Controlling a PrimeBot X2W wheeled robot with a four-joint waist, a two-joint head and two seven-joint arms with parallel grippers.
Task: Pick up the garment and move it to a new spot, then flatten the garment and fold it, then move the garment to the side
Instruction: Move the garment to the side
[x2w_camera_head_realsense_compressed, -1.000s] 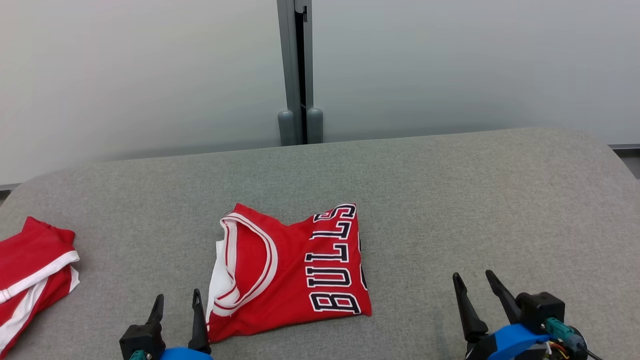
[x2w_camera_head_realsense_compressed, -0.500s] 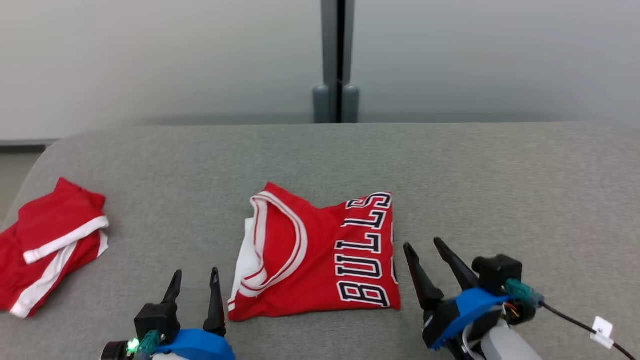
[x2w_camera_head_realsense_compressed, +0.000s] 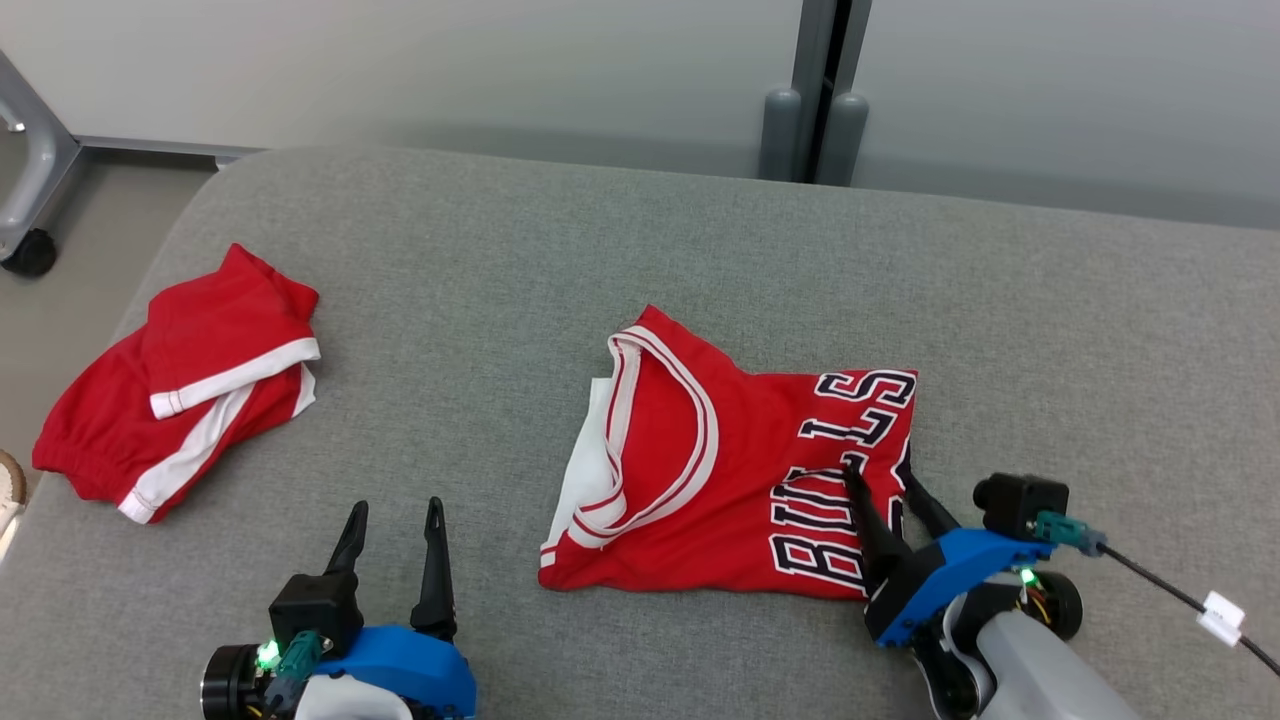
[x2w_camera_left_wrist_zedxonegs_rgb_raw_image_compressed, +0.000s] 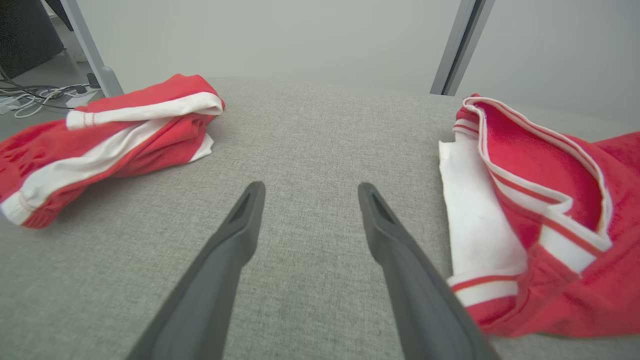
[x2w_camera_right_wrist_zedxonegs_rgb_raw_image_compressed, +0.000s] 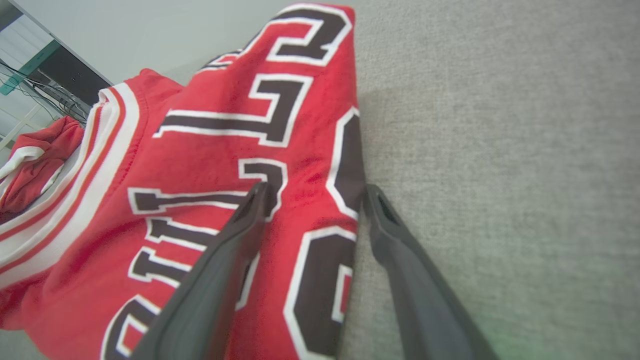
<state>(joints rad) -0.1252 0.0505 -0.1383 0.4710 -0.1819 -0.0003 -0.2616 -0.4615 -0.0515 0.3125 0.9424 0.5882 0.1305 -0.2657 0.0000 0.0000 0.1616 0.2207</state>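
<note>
Red jersey (x2w_camera_head_realsense_compressed: 740, 470) | shorts (x2w_camera_head_realsense_compressed: 215, 325) well left | left fingers (x2w_camera_head_realsense_compressed: 435, 560) spread | right fingers (x2w_camera_head_realsense_compressed: 865, 515) spread astride jersey edge

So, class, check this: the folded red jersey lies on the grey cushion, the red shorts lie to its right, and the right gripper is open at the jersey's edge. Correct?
No. The shorts lie to the left of the jersey, not the right, as the head view shows. The rest holds: folded jersey on the grey cushion, right gripper open at its edge.
</note>
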